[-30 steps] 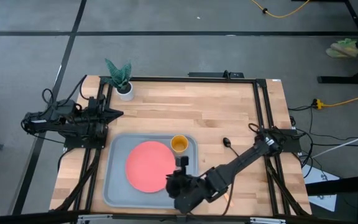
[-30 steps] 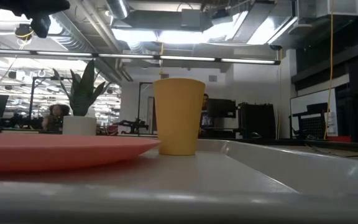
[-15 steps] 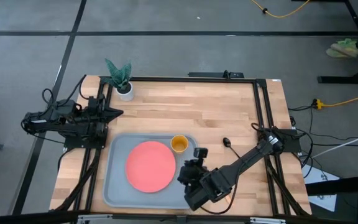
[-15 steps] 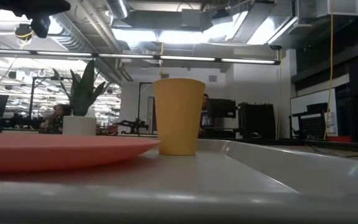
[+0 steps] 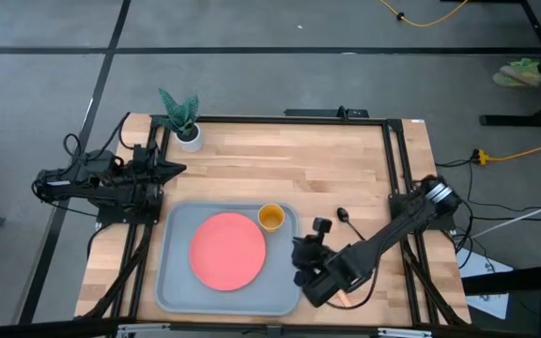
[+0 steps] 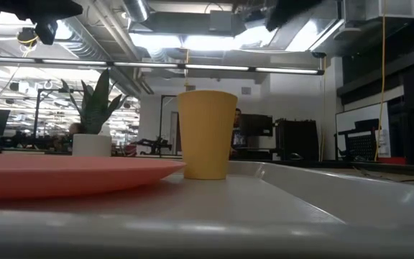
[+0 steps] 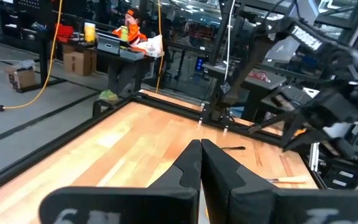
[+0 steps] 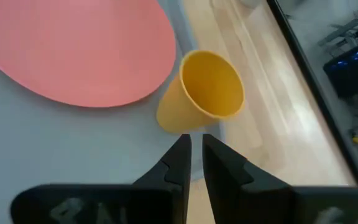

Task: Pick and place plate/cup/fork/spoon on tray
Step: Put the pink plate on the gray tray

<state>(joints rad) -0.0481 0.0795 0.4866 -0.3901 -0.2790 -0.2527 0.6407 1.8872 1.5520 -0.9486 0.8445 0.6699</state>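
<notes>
The wooden table (image 5: 346, 169) carries the grey tray (image 5: 175, 282) on its near left part. The pink-red plate (image 5: 227, 250) lies flat in the middle of the tray, and the yellow-orange cup (image 5: 270, 217) stands upright just beside the plate at the tray's far right corner, inside the rim. A white pot with a green plant (image 5: 184, 120) stands at the table's far left corner. The right gripper (image 5: 319, 242) hangs over the bare wood just beside the tray's right rim, near the cup; its fingers (image 8: 178, 163) are nearly together, only a thin gap between them, holding nothing. The left gripper (image 7: 200, 163) waits at the table's left edge, fingers pressed together and empty. The orange-handled fork (image 5: 342, 299) lies on the wood under the right arm, mostly hidden. The dark spoon (image 5: 346, 218) lies on the wood right of the tray, apart from it
</notes>
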